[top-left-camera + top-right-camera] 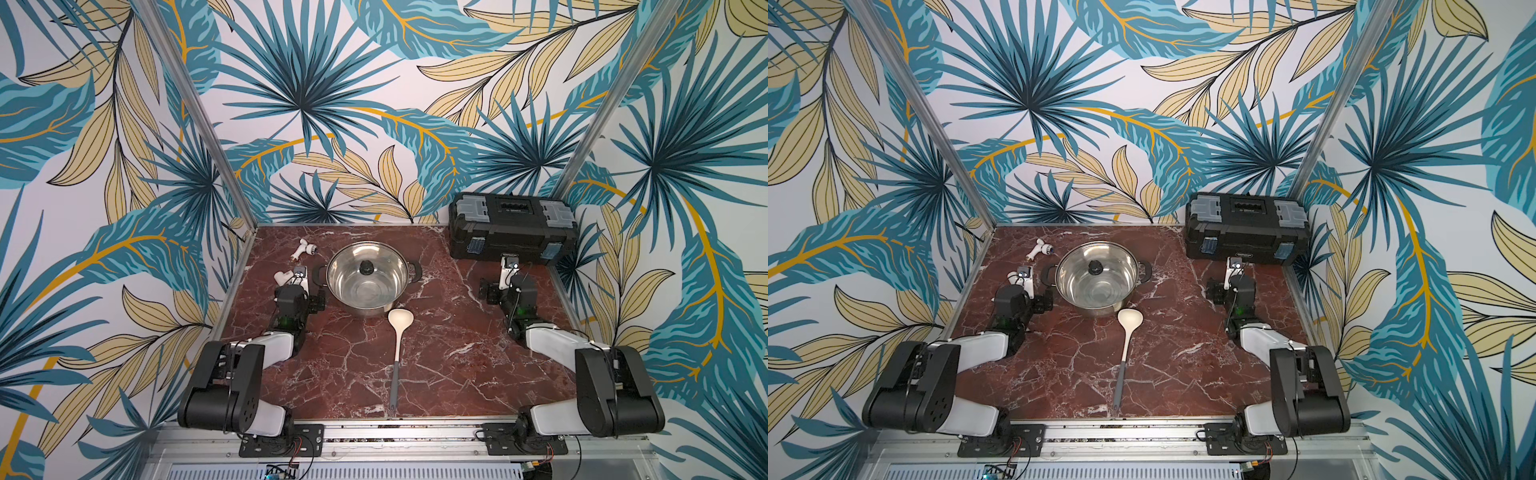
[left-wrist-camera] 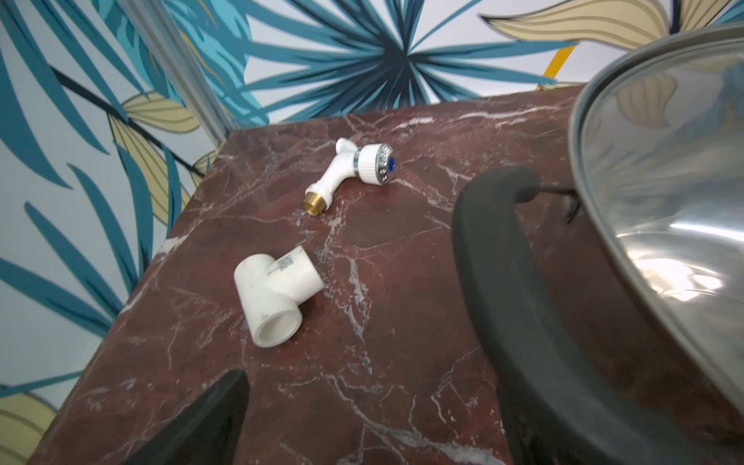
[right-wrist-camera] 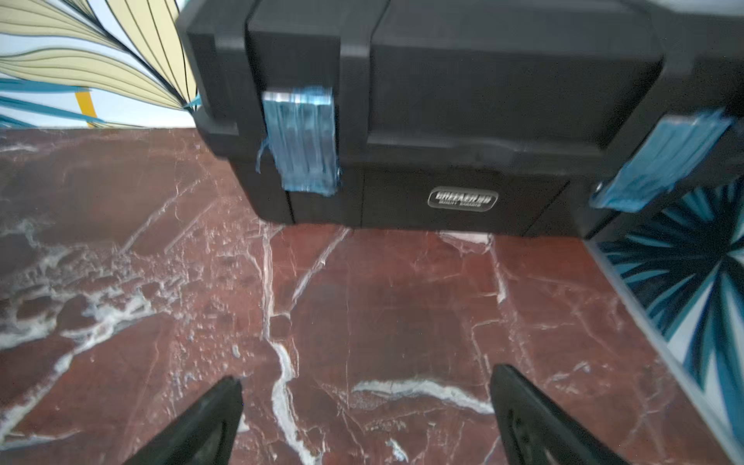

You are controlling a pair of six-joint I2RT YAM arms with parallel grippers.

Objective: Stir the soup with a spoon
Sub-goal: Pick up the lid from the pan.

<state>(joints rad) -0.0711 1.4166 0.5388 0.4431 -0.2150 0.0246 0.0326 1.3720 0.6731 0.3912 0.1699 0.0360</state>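
Observation:
The spoon (image 1: 398,349) (image 1: 1124,353) lies flat mid-table, its cream bowl just in front of the pot and its grey handle pointing at the front edge. No gripper touches it. The steel pot (image 1: 368,286) (image 1: 1098,291) stands at the back centre under a glass lid with a black knob (image 1: 366,267). No soup is seen through the lid, only the bare steel bottom. My left gripper (image 1: 297,277) (image 2: 370,402) is open and empty beside the pot's left handle (image 2: 483,261). My right gripper (image 1: 508,274) (image 3: 366,378) is open and empty over bare marble, facing the toolbox.
A black toolbox (image 1: 513,228) (image 3: 443,120) fills the back right corner. A white tap fitting (image 1: 305,248) (image 2: 354,169) and a white tee fitting (image 1: 283,276) (image 2: 273,298) lie at the back left near my left gripper. Patterned walls close in three sides.

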